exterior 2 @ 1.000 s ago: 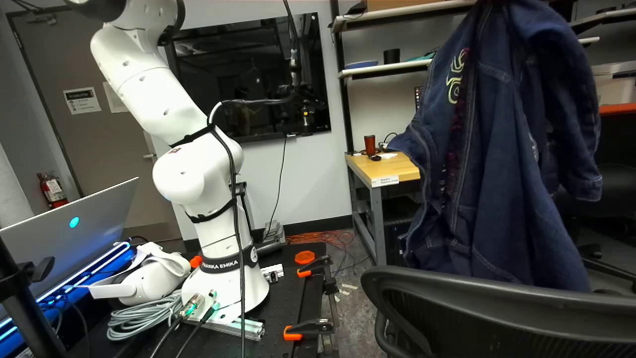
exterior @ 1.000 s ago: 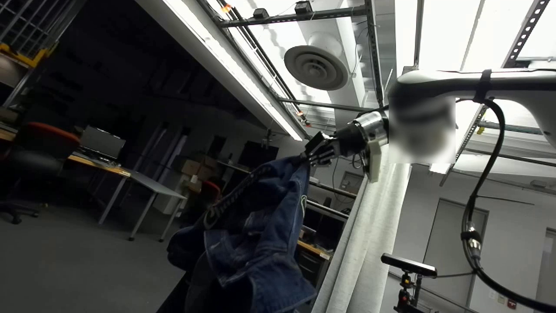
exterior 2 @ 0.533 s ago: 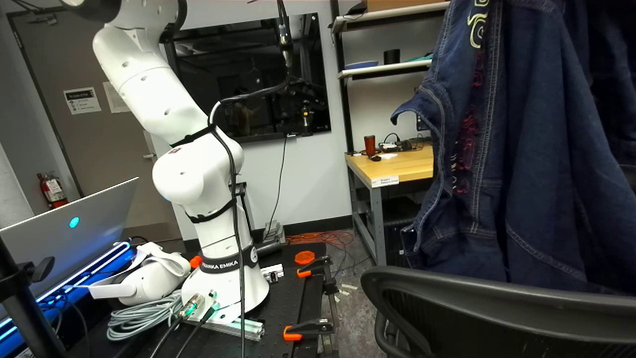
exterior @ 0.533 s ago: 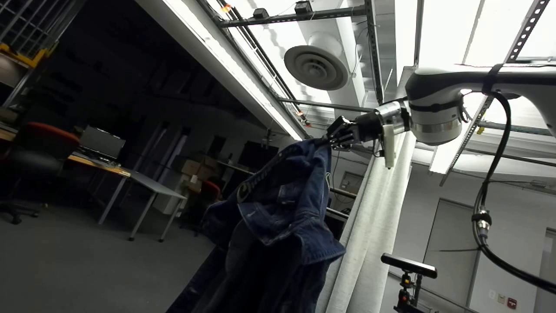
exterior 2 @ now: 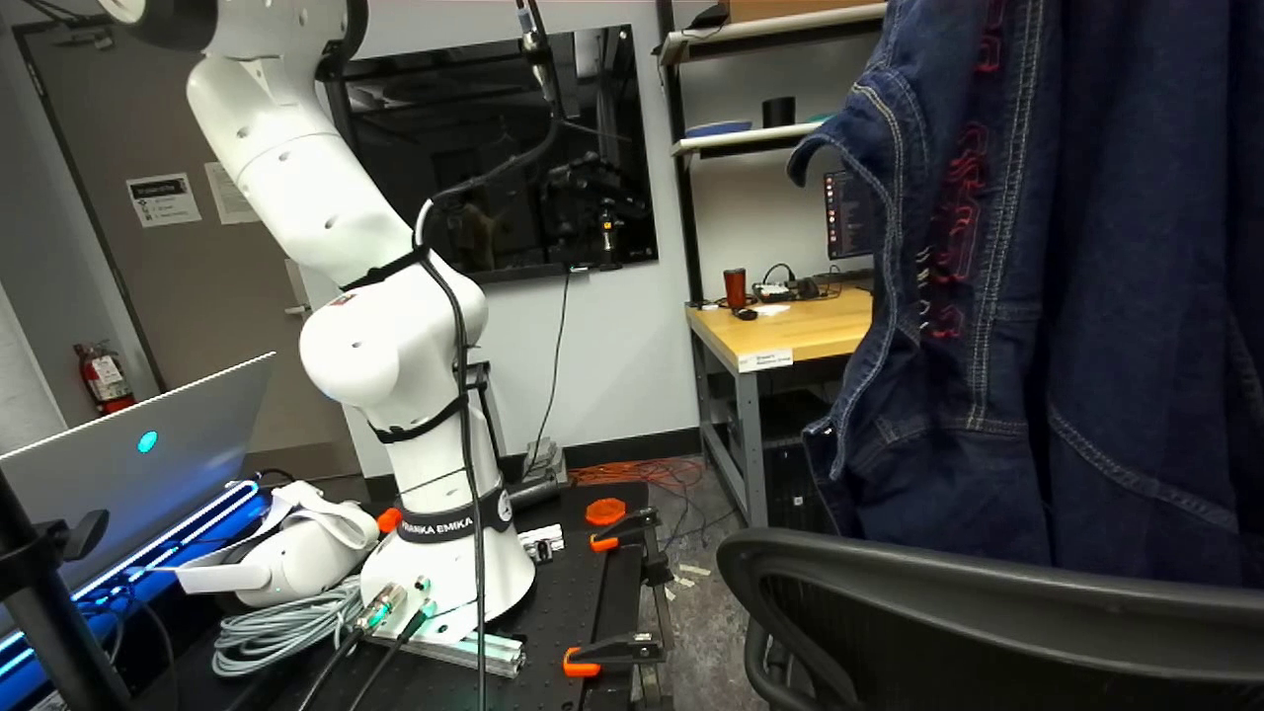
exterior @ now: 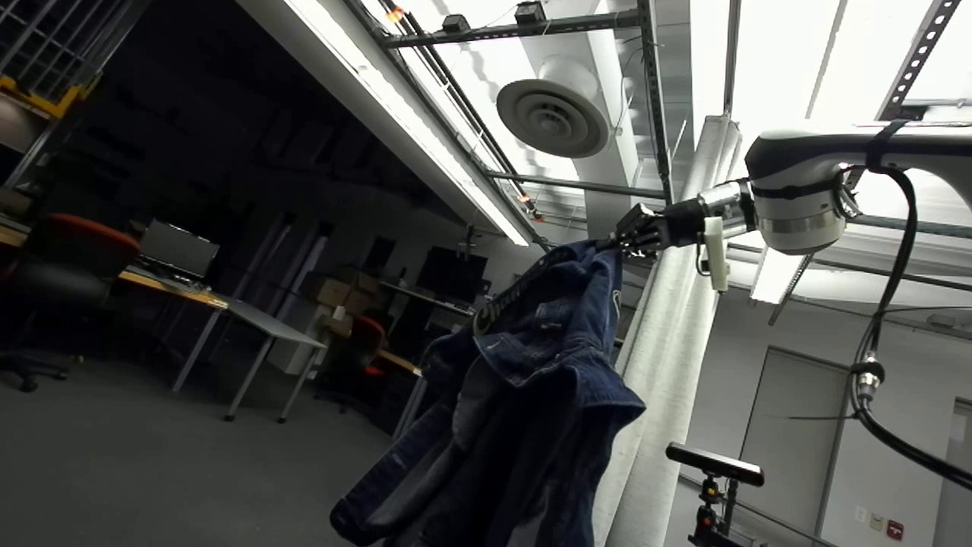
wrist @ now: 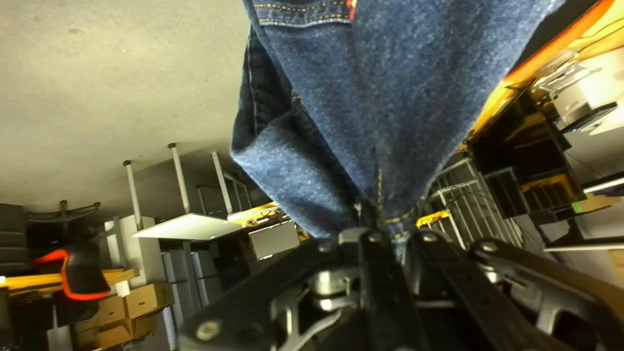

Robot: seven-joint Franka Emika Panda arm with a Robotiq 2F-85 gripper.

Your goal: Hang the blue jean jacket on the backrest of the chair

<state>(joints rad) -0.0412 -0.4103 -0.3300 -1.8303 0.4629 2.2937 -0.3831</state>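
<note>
The blue jean jacket (exterior: pixel 531 380) hangs from my gripper (exterior: pixel 612 241) in an exterior view, bunched at the top with sleeves and folds drooping. My gripper is shut on its upper edge; in the wrist view the jacket (wrist: pixel 404 97) runs out from between the fingers (wrist: pixel 385 222). In an exterior view the jacket (exterior 2: pixel 1047 395) fills the right side, and the gripper is out of frame above. The chair (exterior 2: pixel 889 573) shows there only as the dark curved top of its backrest, in front of the jacket's lower part, which it hides. Whether they touch I cannot tell.
The robot base stands on a black table (exterior 2: pixel 583 612) with orange clamps, a white headset (exterior 2: pixel 306 553) and a laptop (exterior 2: pixel 138 444). A wooden desk (exterior 2: pixel 790 331) stands behind the jacket. A camera on a stand (exterior: pixel 714 463) is below the arm. Distant desks and an orange-black chair (wrist: pixel 80 268) also show.
My gripper and the jacket have moved to the right in an exterior view. In an exterior view the jacket looks larger and nearer, further right behind the chair's backrest. The grip has stayed shut.
</note>
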